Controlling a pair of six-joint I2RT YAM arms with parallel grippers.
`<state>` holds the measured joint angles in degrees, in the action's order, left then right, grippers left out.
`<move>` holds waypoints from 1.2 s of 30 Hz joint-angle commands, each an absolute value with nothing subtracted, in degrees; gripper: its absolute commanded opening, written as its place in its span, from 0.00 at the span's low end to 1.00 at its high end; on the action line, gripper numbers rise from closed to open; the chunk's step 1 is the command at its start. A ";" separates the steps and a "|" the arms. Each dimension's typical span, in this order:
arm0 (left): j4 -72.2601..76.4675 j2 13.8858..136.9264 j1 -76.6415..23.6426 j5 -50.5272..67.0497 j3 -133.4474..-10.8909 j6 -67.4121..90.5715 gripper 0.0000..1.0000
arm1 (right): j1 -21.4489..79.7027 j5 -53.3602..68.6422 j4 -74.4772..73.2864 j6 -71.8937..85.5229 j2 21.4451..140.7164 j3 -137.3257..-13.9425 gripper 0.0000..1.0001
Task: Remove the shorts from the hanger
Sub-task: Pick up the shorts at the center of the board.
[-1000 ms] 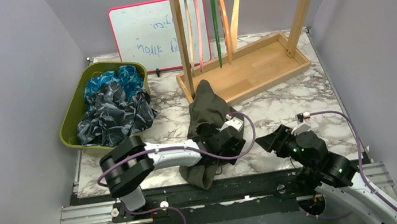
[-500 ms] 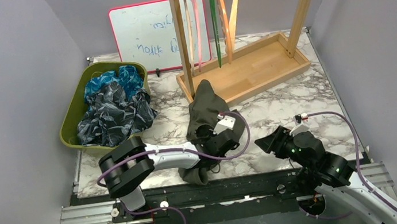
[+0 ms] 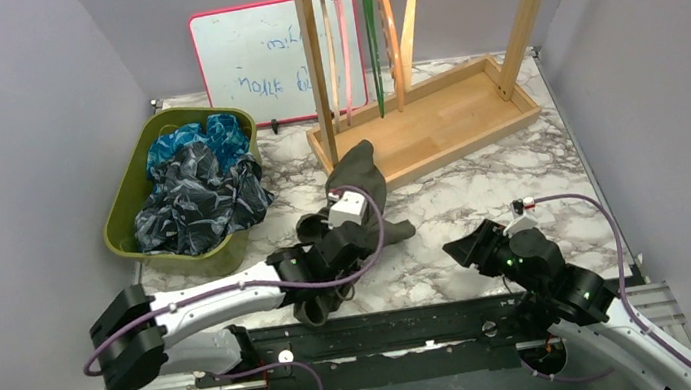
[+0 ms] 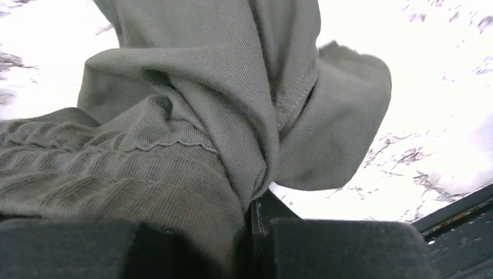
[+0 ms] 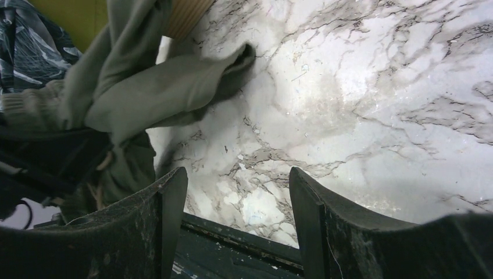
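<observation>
1. Olive shorts (image 3: 364,177) are being lifted crumpled from the desk (image 3: 482,187), off the hangers (image 3: 372,40).
2. My left fingers (image 4: 254,226) are pinched nearly closed on a bunched fold, ready to carry it.
3. The green bin (image 3: 125,199) at left holds the other shorts (image 3: 195,190), so it is probably where this pair goes.
4. My right fingers (image 5: 235,186) hang parted and hold nothing, out of the way.

The marble table (image 3: 502,184) carries a green bin (image 3: 125,199) at left, a wooden rack (image 3: 443,122) and whiteboard (image 3: 243,57) at the back, with olive shorts (image 3: 364,174) being lifted mid-front.
</observation>
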<state>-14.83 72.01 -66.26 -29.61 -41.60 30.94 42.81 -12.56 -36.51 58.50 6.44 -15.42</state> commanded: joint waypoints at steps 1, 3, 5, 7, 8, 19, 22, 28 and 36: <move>-16.04 64.63 -64.22 -29.64 -39.68 30.73 0.00 | 42.98 -12.44 -35.86 58.67 5.90 -15.12 0.67; -17.53 62.72 -63.26 -29.18 -39.91 30.54 0.00 | 42.98 -12.39 -35.86 58.56 5.88 -15.11 0.67; -20.06 61.50 -62.02 -29.30 -41.34 30.33 0.00 | 42.98 -12.35 -35.86 58.54 5.73 -15.07 0.67; -22.66 60.70 -60.44 -29.70 -42.75 30.54 0.00 | 42.98 -12.38 -35.86 58.54 5.81 -15.10 0.67; -23.62 60.27 -59.55 -29.73 -43.32 30.78 0.00 | 42.96 -12.39 -35.94 58.54 5.76 -15.12 0.67; -27.66 59.03 -48.53 -28.32 -50.03 28.31 0.00 | 42.98 -12.26 -36.22 58.55 4.58 -14.94 0.68; -29.30 58.11 -45.29 -28.83 -52.95 27.80 0.00 | 42.98 -12.33 -36.00 58.45 4.64 -14.94 0.68; -30.21 53.95 -39.29 -33.60 -58.86 24.36 0.00 | 42.98 -12.45 -36.04 58.58 5.11 -15.03 0.68; -31.53 55.77 -30.53 -43.88 -72.23 13.21 0.00 | 42.98 -12.61 -35.86 58.54 5.18 -14.92 0.68</move>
<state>-33.15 55.83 -34.74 -35.16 -65.30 21.08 42.81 -12.51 -36.53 58.50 5.30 -15.42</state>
